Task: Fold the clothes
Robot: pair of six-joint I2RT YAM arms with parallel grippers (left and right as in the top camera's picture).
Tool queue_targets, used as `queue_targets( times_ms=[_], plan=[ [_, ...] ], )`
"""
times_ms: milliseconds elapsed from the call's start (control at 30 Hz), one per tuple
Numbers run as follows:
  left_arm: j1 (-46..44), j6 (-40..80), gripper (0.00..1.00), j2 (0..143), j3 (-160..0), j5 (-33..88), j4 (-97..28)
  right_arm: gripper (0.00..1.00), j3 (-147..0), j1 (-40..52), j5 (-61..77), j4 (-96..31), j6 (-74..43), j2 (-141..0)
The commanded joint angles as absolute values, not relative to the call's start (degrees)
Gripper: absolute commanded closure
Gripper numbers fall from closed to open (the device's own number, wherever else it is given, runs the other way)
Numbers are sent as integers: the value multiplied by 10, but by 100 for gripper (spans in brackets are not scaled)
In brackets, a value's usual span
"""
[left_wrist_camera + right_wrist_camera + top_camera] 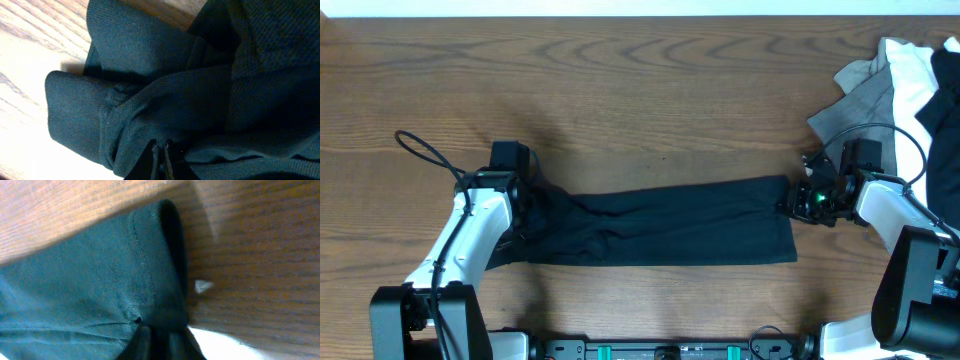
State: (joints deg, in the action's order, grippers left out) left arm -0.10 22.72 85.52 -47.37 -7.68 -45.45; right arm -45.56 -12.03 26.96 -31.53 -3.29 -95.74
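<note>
Black garment (150,100) up close, soft and limp; left end effector (161,160) clamped on its bunched end, right end effector (159,342) pinching the hem, likely the best hold.

cloth: black garment (85,295), stitched hem, takes up the whole left side
table: wood table (250,265) on the right
grip: right gripper (155,336) pinching that hem down bottom

Robotics lab workbench, wood-grain table (650,90), white left arm (470,232), white right arm (886,200)
</note>
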Motion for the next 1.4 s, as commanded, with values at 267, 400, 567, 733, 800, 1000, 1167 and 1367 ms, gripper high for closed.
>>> queue_targets(
  times_ms=[267,400,567,733,800,1000,1167,1367],
  plan=[
    [1,230,94,830,-509,-79,-504,99,-456,-113,261,-307,-44,-959],
    [1,230,94,793,-525,-79,-520,99,-478,-123,225,-324,-44,-947],
    [1,230,91,757,-525,-79,-525,99,-536,-156,143,-389,-44,-914],
    [1,230,91,748,-525,-79,-526,99,-585,-183,95,-447,-47,-882],
    [1,230,91,748,-525,-79,-527,99,-599,-184,66,-468,-56,-869],
    [1,230,90,748,-525,-79,-527,99,-634,-157,62,-524,-57,-847],
    [1,230,90,748,-525,-79,-527,99,-643,-93,58,-557,-61,-846],
    [1,230,91,748,-525,-63,-527,99,-643,3,58,-560,-109,-846]
  ],
)
